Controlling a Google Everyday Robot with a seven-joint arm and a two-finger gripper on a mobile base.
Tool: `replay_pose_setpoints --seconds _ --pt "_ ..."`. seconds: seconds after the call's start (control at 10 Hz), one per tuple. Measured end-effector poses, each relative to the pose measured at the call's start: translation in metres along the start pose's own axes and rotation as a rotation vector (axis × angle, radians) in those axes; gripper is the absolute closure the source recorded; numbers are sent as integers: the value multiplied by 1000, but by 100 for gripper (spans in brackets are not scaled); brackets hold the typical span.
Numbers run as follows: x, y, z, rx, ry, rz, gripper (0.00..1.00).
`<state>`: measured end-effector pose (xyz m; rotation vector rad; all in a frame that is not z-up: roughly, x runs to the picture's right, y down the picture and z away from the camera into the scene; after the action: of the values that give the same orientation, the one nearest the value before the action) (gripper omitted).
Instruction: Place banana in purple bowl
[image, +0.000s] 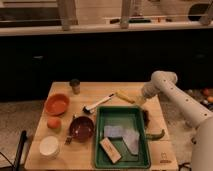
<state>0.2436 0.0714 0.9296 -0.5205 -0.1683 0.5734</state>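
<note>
The banana (125, 96) lies on the wooden table (95, 95) just behind the green tray, yellow and slightly curved. My gripper (139, 100) is low over the table at the banana's right end, at the tip of the white arm (165, 85) that reaches in from the right. The purple bowl (81, 128) sits left of the tray, dark and glossy, with something small inside that I cannot make out.
A green tray (122, 150) holds grey cloths and a tan block. A white-handled brush (98, 103) lies left of the banana. An orange bowl (56, 104), an orange fruit (54, 122), a white bowl (49, 146), a small cup (75, 86) and a green vegetable (156, 134) are also on the table.
</note>
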Motion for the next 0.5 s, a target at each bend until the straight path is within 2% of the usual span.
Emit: replay_pose_setpoints --seconds 0.3,0.5 --pt "0 3 1 -1 13 -20 20" --pt "-18 12 6 -4 24 -71 20"
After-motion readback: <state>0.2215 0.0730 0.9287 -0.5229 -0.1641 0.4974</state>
